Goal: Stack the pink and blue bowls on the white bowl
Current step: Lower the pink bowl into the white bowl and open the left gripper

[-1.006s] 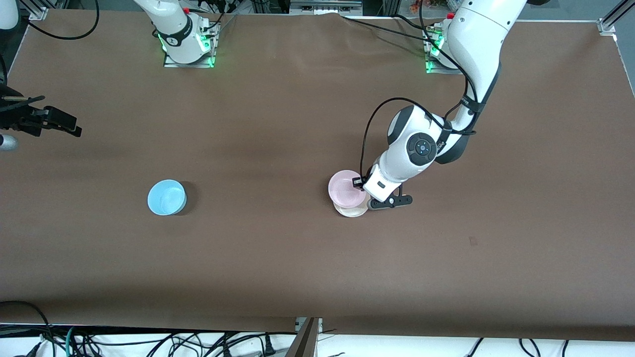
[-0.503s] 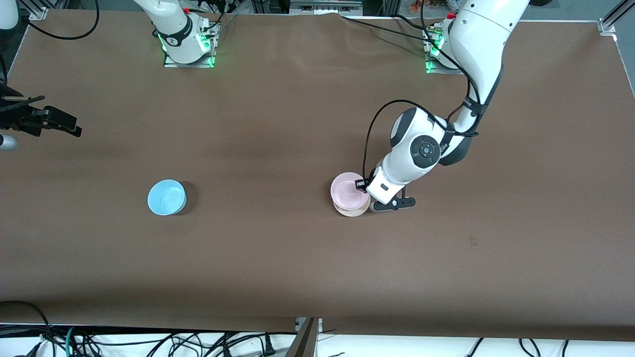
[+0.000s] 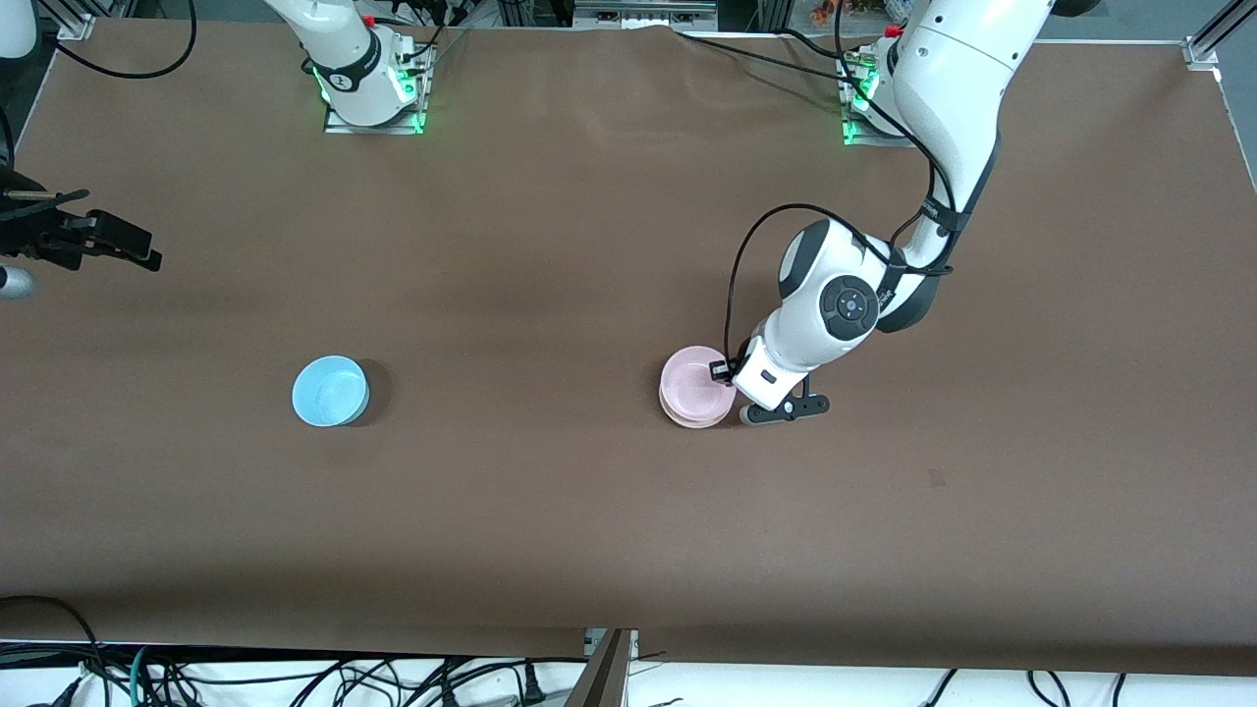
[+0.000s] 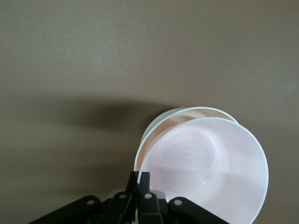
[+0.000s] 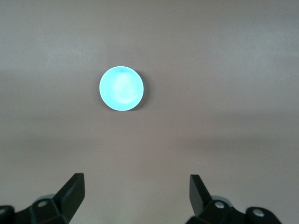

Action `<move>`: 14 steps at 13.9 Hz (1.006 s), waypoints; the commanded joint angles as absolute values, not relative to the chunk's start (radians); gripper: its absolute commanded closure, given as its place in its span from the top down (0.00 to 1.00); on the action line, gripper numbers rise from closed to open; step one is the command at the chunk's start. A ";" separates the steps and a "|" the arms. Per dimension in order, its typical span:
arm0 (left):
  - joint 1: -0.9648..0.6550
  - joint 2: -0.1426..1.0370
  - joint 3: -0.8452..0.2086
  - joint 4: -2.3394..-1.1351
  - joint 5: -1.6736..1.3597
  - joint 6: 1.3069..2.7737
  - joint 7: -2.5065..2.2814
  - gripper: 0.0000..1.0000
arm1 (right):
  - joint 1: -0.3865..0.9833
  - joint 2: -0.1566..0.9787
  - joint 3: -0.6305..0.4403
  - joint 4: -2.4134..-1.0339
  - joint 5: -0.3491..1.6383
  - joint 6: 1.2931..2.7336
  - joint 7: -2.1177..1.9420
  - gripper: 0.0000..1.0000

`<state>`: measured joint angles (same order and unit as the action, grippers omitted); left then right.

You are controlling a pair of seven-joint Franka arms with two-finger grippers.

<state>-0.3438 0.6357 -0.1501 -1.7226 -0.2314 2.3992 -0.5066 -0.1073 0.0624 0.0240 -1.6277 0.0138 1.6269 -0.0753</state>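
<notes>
My left gripper [image 3: 728, 379] [image 4: 139, 175] is shut on the rim of the pale pink bowl [image 3: 693, 382] [image 4: 210, 170]. The pink bowl sits slightly tilted in the white bowl [image 3: 693, 422] [image 4: 174, 113]. Only a strip of the white rim shows around it. The light blue bowl [image 3: 330, 391] [image 5: 121, 88] stands alone on the table toward the right arm's end. High over that end of the table, my right gripper [image 3: 120, 243] [image 5: 138, 187] waits open with nothing between its fingers.
Brown table covering [image 3: 550, 245] all round the bowls. The arm bases [image 3: 373, 83] stand along the edge farthest from the front camera. Cables [image 3: 295, 678] hang below the edge nearest to it.
The left gripper has lowered the pink bowl and shifted it slightly toward the left arm's end, so it now covers nearly all of the white bowl. The right arm has not moved.
</notes>
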 commanded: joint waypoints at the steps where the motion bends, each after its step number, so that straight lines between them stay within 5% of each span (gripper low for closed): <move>1: -0.337 0.661 -0.153 -1.681 -0.213 2.401 -0.499 0.00 | -0.114 0.069 0.026 -1.611 0.012 1.621 -0.087 0.99; 6: -0.337 0.670 -0.153 -1.657 -0.213 2.401 -0.499 0.00 | -0.114 0.069 0.026 -1.611 0.012 1.621 -0.087 0.99; 11: -0.336 0.670 -0.152 -1.657 -0.206 2.401 -0.494 0.93 | -0.114 0.069 0.026 -1.611 0.014 1.623 -0.087 0.99; 14: -0.307 0.643 -0.152 -1.658 -0.206 2.384 -0.479 1.00 | -0.114 0.069 0.026 -1.611 0.014 1.623 -0.087 0.99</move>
<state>-0.3355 0.6551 -0.1459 -1.6752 -0.2314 2.4027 -0.5019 -0.1073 0.0625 0.0240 -1.6277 0.0138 1.6269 -0.0753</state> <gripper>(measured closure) 0.335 0.004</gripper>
